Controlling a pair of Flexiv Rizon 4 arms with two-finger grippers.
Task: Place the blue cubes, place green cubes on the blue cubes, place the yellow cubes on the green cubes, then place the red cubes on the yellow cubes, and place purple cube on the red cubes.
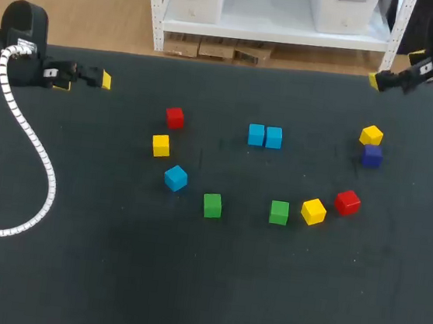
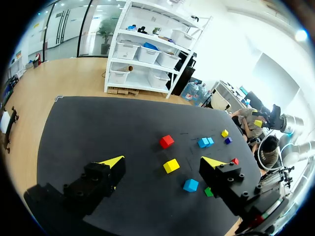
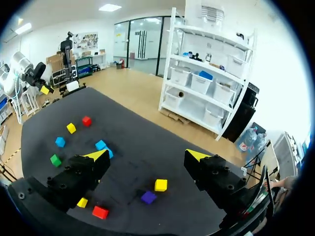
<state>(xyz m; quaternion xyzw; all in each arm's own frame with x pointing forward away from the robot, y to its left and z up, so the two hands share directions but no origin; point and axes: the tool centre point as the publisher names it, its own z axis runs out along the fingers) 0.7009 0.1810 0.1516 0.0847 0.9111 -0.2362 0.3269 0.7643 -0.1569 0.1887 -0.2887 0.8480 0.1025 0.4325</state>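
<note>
At the upper left of the head view, the left gripper [image 1: 85, 81] hangs over the far-left part of the black table [image 1: 110, 275]. The left wrist view shows its yellow-tipped fingers spread wide, with nothing between them. A white ribbed cable [image 1: 46, 182] curves from that arm down across the left side of the table.

Left of centre lie four loose cubes. The left yellow cube [image 1: 160, 145] sits just below the left red cube [image 1: 174, 117]. The lone blue cube [image 1: 175, 178] is turned at an angle lower down, and the left green cube [image 1: 211, 205] is lower again, to its right.

Near the upper middle, the centre-left blue cube [image 1: 256, 134] and the centre-right blue cube [image 1: 273, 137] stand side by side, touching.

Further right, three cubes form a line that rises to the right: the right green cube [image 1: 279, 212], the lower yellow cube [image 1: 313, 211] and the right red cube [image 1: 347, 202]. Above them, the upper yellow cube [image 1: 371, 135] sits right against the purple cube [image 1: 371, 155] just below it.

No cube is stacked on another.

At the upper right corner, the right gripper [image 3: 146, 155] hangs by the table's far edge, its fingers also wide apart and holding nothing.
</note>
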